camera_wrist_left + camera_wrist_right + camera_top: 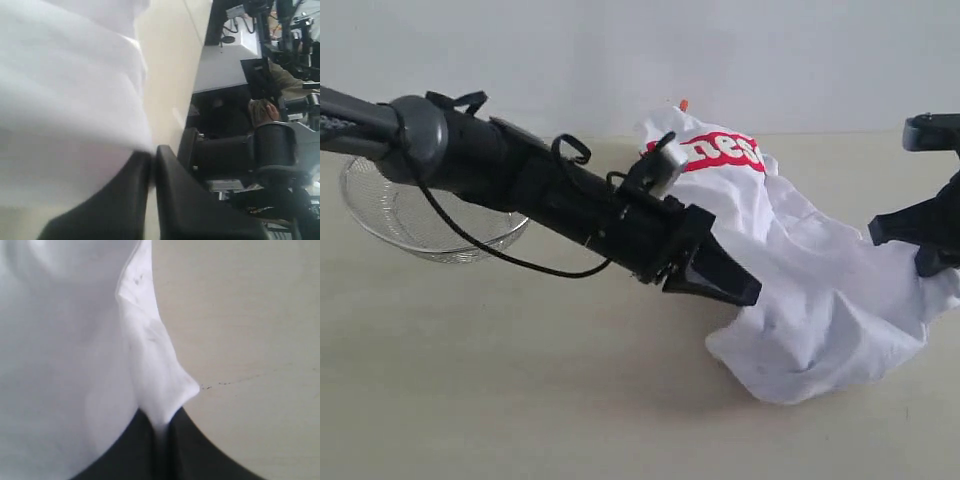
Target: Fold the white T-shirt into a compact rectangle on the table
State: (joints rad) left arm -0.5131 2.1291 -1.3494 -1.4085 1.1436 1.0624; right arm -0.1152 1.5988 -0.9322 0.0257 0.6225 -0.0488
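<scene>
White T-shirt (820, 300) cloth is pinched in both sets of jaws. The left jaws are closed tight, and a thin fold of the shirt's edge (75, 100) is squeezed between the two black fingers (200, 210). The right jaws are closed tight too. A little ridge of the white cloth (150, 365) runs down into the crack between their dark fingers (115, 455).

The left jaws grip the shirt on the side nearer the wire basket (410, 215). The right jaws grip it on the side far from the basket. The left arm (540, 185) reaches across in front of the basket and on to the shirt. The right arm (930, 225) sits past the shirt, well apart from the basket.

The shirt lies in a crumpled heap on the pale worktop (520, 380), near the basket but not touching it. Its red letters (725, 153) show on the part closer to the basket, and a small orange tag (683, 103) pokes up there.

The basket is round and silver, and it sits on the worktop. You can see the worktop through its mesh.
</scene>
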